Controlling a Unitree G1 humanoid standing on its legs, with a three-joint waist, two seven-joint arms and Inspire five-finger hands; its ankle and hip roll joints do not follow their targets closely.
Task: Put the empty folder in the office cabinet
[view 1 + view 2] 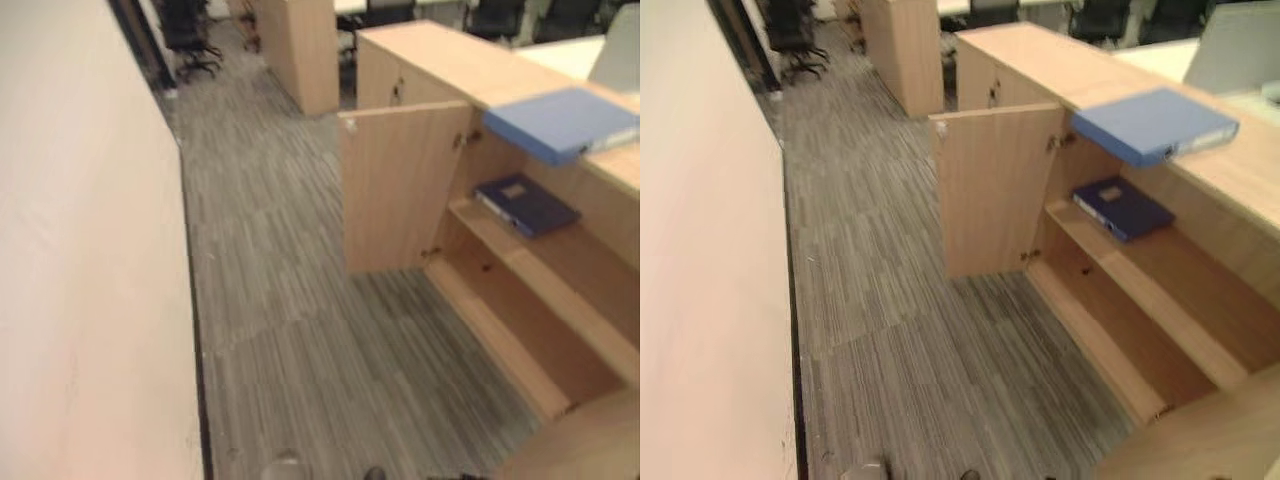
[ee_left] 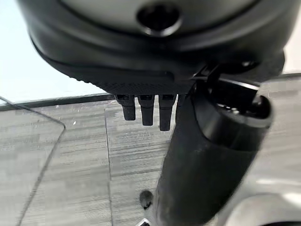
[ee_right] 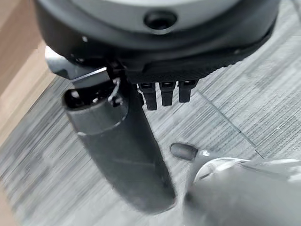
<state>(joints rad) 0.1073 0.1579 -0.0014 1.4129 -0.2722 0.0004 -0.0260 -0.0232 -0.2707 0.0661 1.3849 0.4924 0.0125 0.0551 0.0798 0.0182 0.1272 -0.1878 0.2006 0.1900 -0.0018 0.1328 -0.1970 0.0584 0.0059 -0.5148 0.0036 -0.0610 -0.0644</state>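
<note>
I'm in an office: swivel chairs [image 1: 190, 35], desks [image 1: 560, 50], wooden cabinets [image 1: 300, 50] and grey carpet [image 1: 290, 300].

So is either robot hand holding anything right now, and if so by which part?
Nothing is held. The left robot hand and right robot hand hang open over the floor. The light blue folder lies on the cabinet top.

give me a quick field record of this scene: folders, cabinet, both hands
light blue folder: lying flat on the cabinet top, one end past the edge
dark blue folder: lying flat on the upper shelf inside
cabinet door: swung open
lower compartment: nothing visible in it
left hand: fingers straight, holding nothing, above the carpet
right hand: fingers straight, holding nothing, above the carpet
</note>
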